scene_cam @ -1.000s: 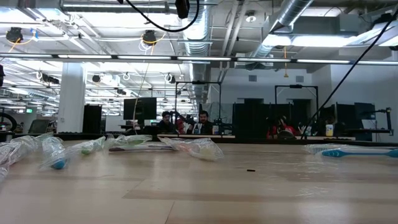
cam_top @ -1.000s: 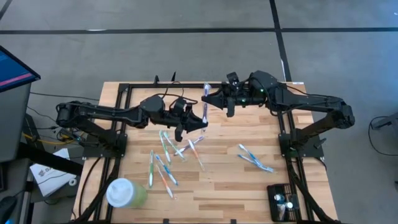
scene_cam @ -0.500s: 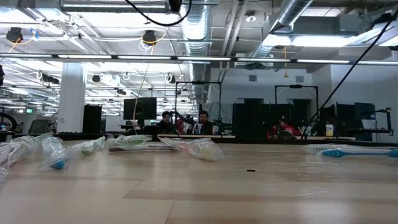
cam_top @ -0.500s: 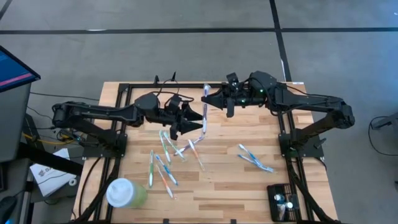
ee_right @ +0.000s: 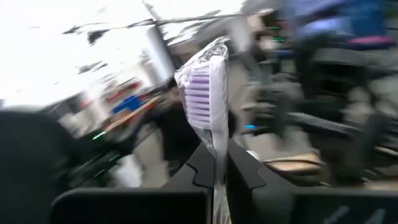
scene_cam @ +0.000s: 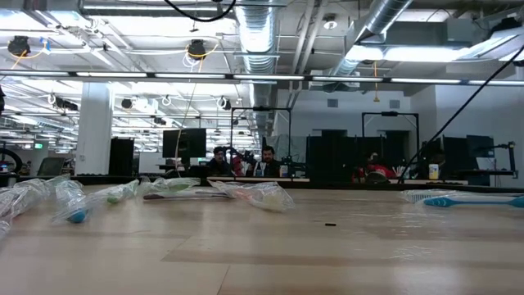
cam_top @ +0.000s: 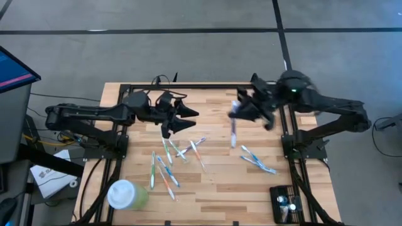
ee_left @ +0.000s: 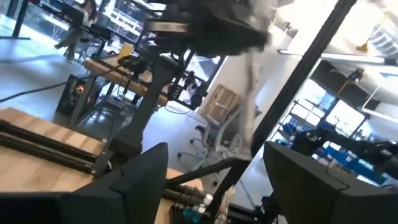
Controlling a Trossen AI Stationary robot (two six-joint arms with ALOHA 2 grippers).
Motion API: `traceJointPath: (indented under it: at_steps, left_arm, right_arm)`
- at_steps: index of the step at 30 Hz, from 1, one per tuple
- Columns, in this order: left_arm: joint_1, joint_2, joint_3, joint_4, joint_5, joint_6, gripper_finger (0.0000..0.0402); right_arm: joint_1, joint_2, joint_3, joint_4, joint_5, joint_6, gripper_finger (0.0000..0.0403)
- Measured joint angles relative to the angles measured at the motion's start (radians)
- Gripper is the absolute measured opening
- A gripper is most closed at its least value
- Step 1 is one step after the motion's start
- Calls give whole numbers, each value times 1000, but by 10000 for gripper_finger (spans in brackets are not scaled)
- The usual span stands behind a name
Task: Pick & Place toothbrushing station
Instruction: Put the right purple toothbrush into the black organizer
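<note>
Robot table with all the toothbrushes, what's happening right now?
The right hand is shut on a wrapped purple toothbrush and holds it in the air over the right half of the table. The left hand is open and empty, above the cluster of loose toothbrushes. The black toothbrushing station sits at the table's near right corner, and a pale green cup stands at the near left corner.

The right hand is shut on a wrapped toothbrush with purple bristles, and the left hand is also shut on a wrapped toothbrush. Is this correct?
Not quite. The left hand holds nothing: in the left wrist view its fingers stand wide apart with no toothbrush between them. The rest is correct: the right wrist view shows the right hand shut on the wrapped toothbrush with purple bristles.
</note>
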Motion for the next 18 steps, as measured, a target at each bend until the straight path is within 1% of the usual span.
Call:
traceJointPath:
  at_steps: [4,11,15,18]
  left_arm:
    - [-16,28,0,-3,-15,-32,241]
    - [-42,74,0,-2,-24,-31,207]
    - [-66,84,0,6,-94,-134,193]
    - [-90,84,0,28,-160,-157,184]
  right_arm:
    - [75,-78,-23,-5,-111,-92,5]
    - [200,-206,-75,-125,-250,-213,5]
    - [274,-297,-149,-153,-324,-262,5]
    - [331,-385,-226,-150,-334,-281,5]
